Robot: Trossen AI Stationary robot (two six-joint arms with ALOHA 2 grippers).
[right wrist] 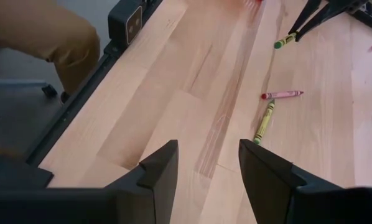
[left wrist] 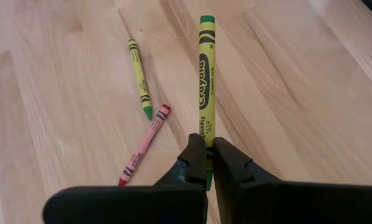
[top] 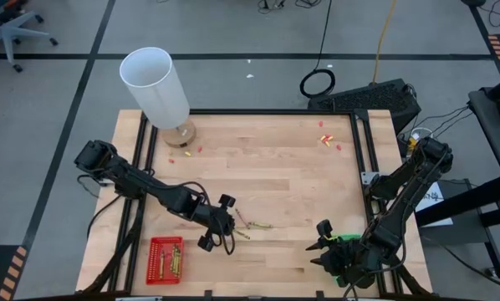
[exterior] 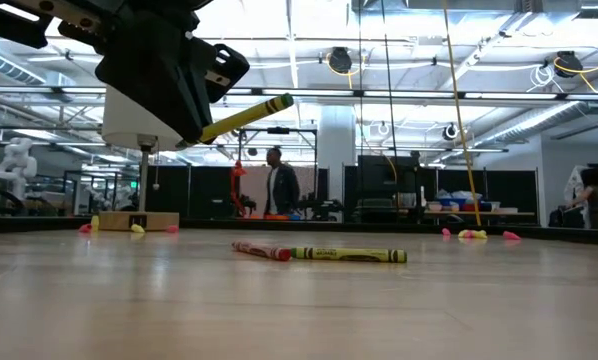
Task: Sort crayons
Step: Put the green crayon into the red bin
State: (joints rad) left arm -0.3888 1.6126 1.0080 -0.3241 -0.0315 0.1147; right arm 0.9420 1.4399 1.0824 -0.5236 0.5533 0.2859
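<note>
My left gripper (top: 230, 227) is shut on a yellow-green crayon (left wrist: 206, 74) above the table's near middle; it also shows in the low view (exterior: 244, 117). A second green crayon (left wrist: 139, 78) and a red crayon (left wrist: 145, 144) lie flat on the wood just beyond it, and show in the low view as well (green (exterior: 349, 255), red (exterior: 261, 250)). A red tray (top: 165, 259) with several crayons sits near the front edge. My right gripper (right wrist: 208, 168) is open and empty above the table's near right. My left gripper pinches the crayon's near end (left wrist: 206, 142) between its two fingertips (left wrist: 192, 155). The crayon sticks out from the fingers roughly crosswise to them. It is lifted clear of the table, tilted, with its free end (exterior: 279, 102) higher.
A white cylinder on a wooden base (top: 156, 84) stands at the far left. Small red and yellow scraps (top: 327, 140) lie at the far right and by the base. Something green (top: 347, 247) sits by my right gripper. A person's leg (right wrist: 43, 37) is beside the table.
</note>
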